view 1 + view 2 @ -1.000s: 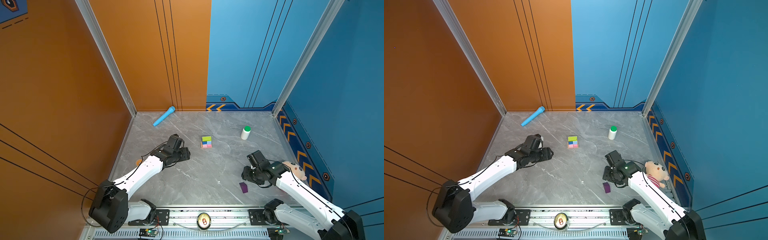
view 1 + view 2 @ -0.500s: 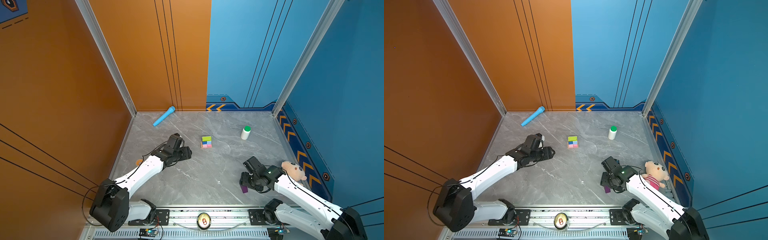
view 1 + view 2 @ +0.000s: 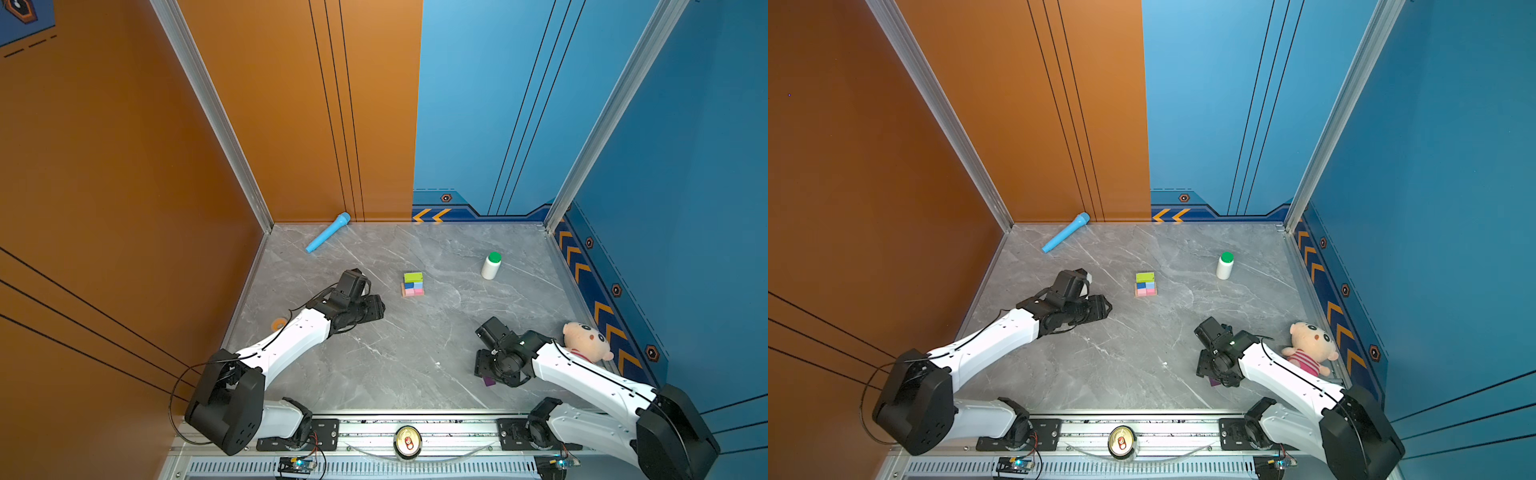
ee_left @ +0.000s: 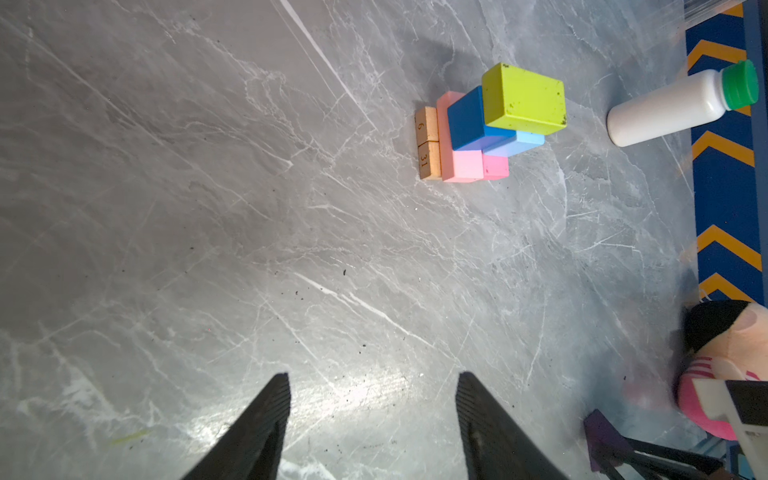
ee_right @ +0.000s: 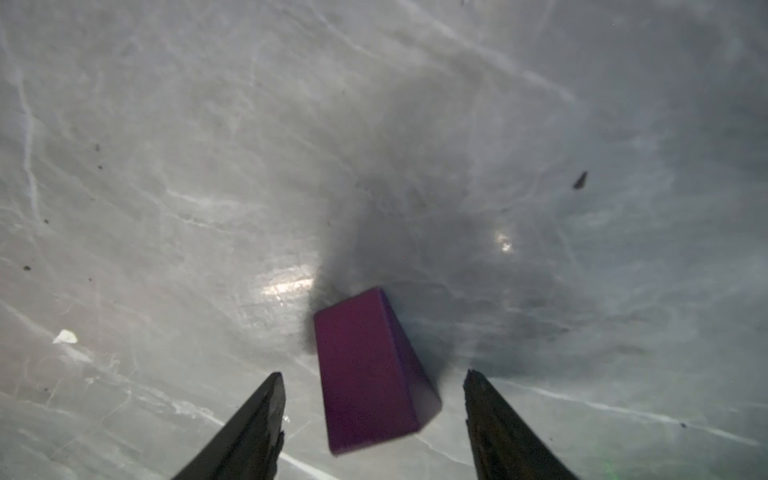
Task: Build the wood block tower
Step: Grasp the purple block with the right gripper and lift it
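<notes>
The tower [image 3: 412,284] [image 3: 1145,284] stands mid-table: tan bars at the bottom, pink bars, a dark-blue and a light-blue cube, and a lime-green bar [image 4: 523,99] on top. The dark-purple peaked block [image 5: 370,370] lies on the table near the front right, mostly hidden under the arm in both top views [image 3: 489,381] [image 3: 1214,382]. My right gripper [image 5: 374,374] [image 3: 484,370] hangs over it, open, one finger on each side, neither touching. My left gripper [image 4: 372,376] [image 3: 376,307] is open and empty, left of the tower and pointing at it.
A white bottle with a green cap [image 3: 491,266] stands right of the tower. A light-blue toy microphone [image 3: 327,232] lies at the back wall. A plush doll [image 3: 586,340] sits by the right wall, beside my right arm. A can [image 3: 407,441] rests on the front rail.
My right gripper has moved toward the front edge and down over the purple block, and its jaws have widened. The left arm has barely moved.
</notes>
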`<state>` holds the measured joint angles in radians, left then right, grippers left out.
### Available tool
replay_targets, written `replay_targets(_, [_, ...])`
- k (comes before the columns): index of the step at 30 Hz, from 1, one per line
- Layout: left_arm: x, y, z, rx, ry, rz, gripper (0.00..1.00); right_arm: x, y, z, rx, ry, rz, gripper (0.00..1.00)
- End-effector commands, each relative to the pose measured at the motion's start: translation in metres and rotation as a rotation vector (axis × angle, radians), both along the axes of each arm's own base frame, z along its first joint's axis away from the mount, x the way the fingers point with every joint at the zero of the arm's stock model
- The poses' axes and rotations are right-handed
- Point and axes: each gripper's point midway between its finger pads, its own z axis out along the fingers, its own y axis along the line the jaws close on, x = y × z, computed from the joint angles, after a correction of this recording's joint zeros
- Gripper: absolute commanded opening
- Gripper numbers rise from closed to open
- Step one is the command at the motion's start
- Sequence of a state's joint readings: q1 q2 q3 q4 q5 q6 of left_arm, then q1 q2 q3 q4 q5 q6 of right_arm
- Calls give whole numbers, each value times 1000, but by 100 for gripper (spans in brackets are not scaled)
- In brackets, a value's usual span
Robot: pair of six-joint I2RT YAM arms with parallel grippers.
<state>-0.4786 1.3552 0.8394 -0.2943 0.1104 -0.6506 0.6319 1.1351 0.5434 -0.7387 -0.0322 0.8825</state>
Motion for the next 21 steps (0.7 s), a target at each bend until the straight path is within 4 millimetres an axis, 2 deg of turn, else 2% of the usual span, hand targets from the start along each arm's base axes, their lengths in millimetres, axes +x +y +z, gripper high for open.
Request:
replay_targets(1, [2, -3, -1, -6, -4, -17, 66, 5, 12, -3, 27, -2, 2, 68])
replay_targets(5, [2, -2, -3, -1, 1, -19, 66, 7, 27, -5, 26, 20, 38, 62])
replay_targets(11, [3, -1, -4, 5, 7, -27, 66, 11, 62, -8, 20, 57, 138, 49])
replay_targets(17, [2, 8, -1, 10, 2, -9, 66, 30, 101, -11, 2, 91, 246, 46])
replay_targets(21, [1, 16, 4, 11, -8, 14, 66, 51, 137, -13, 19, 103, 318, 43])
